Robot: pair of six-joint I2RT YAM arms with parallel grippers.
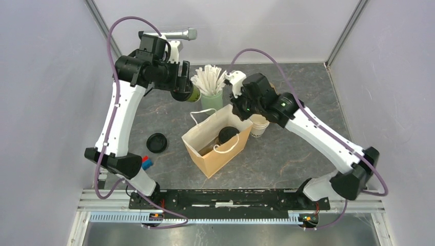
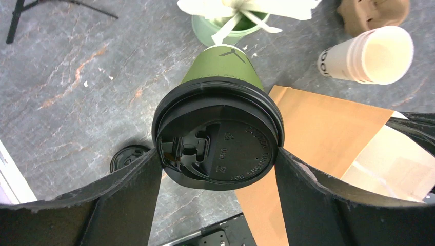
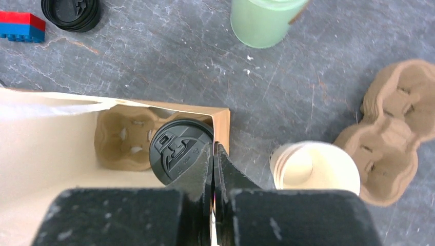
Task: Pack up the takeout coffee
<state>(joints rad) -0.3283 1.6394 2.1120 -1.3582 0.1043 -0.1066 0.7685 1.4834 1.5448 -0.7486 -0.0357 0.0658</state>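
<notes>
**Olive cup in the left grip, one lidded cup already in the bag**

The left gripper point(image 2: 218, 164) clamps the olive-green cup point(image 2: 220, 66) from both sides. Its two black fingers point(image 2: 133, 200) press against the rim of the cup's black lid point(image 2: 220, 146), and the jaws stand wide around it. In the overhead view this cup is held just beside the mint-green cup point(image 1: 211, 98) of white sticks, on the far side of the paper bag point(image 1: 205, 154). Its base is clear of the grey table point(image 1: 169, 118).

The right gripper point(image 3: 213, 154) is closed, fingertips pressed together with the bag's rim between them. It hangs over the bag's open mouth at the rim.

Right beside those fingertips, a second lidded cup point(image 3: 177, 148) sits inside the bag in one pocket of a brown pulp cup carrier point(image 3: 123, 138). Only its black lid shows. The carrier's other pocket holds nothing.

On the table near the bag:
- A stack of lidless cream cups point(image 3: 313, 171) stands just beside it.
- Spare pulp carriers point(image 3: 395, 128) lie past the stack.
- A loose black lid point(image 1: 156, 142) lies to its left.
- A red-and-blue block point(image 1: 147, 163) lies near that lid.
</notes>
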